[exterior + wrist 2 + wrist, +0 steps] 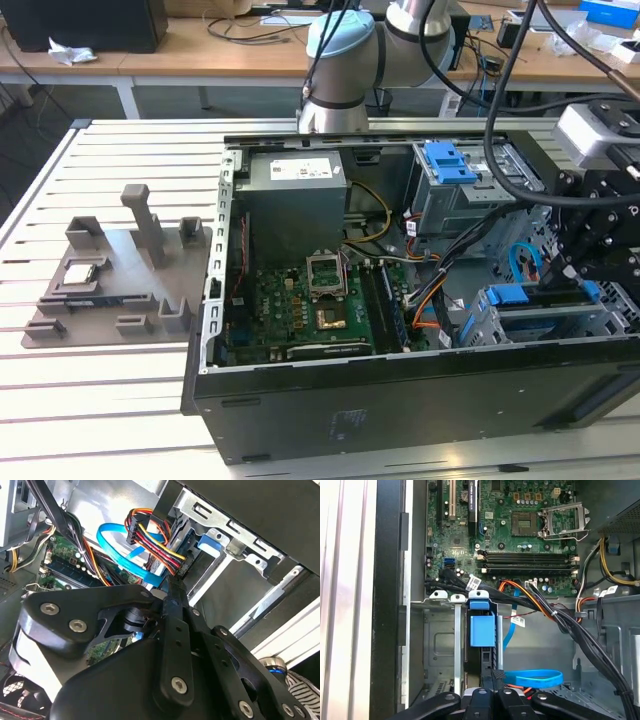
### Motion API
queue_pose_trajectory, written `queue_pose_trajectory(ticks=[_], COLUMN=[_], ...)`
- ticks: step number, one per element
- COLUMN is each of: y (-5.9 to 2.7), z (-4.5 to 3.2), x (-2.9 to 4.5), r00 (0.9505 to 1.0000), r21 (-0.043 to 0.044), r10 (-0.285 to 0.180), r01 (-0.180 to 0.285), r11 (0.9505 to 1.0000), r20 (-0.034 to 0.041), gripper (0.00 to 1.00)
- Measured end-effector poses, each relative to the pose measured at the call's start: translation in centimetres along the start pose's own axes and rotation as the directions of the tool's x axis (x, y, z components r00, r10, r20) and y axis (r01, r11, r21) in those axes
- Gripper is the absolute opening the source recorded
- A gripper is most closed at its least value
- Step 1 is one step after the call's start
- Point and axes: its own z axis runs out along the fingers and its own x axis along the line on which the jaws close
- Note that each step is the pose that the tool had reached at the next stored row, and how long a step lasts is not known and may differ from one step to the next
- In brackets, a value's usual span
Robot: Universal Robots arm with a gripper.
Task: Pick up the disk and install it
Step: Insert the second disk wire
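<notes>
We can't read any text. The white label on the power supply (297,172) and the white tags on the cables (475,583) are too small to resolve.

Your arm (400,30) reaches over to the exterior view's right, wrist bent downward; the gripper (578,272) points down, its black fingers (492,680) drawn close together.

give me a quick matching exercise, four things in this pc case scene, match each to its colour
Things:
1. flat data cable
2. motherboard
3. parts tray on the table
4. end effector

Colours:
A. black
B. grey
C. blue
D. green

Pairs: 1-C, 2-D, 3-B, 4-A
</notes>
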Motion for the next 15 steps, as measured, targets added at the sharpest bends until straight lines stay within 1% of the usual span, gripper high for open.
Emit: queue_pose_trajectory(ticks=[1,3,4,5,8,10,11,13,15], y=[0.02,0.1,0.2,0.27,0.41,0.47,0.49,0.51,0.52], z=[-0.25,-1.11,-2.27,-3.03,-4.61,-5.26,-5.46,-5.76,-5.83], x=[0.0,-0.03,-0.06,-0.09,-0.13,-0.16,-0.16,-0.17,-0.17], r00=[1.0,1.0,1.0,1.0,1.0,1.0,1.0,1.0,1.0], r21=[0.0,0.0001,0.0,0.0,0.0,0.0,0.0,0.0,0.0], r10=[0.0,0.0,0.0,0.0,0.0,0.0,0.0,0.0,0.0], r01=[0.0,0.0,0.0,0.0,0.0,0.0,0.0,0.0,0.0], r11=[1.0,1.0,1.0,1.0,1.0,1.0,1.0,1.0,1.0], r20=[0.0002,-0.0007,-0.0006,-0.0008,-0.0006,-0.0008,-0.0008,-0.0007,-0.0005], gripper=[0.11,0.11,0.11,0.11,0.11,0.11,0.11,0.11,0.11])
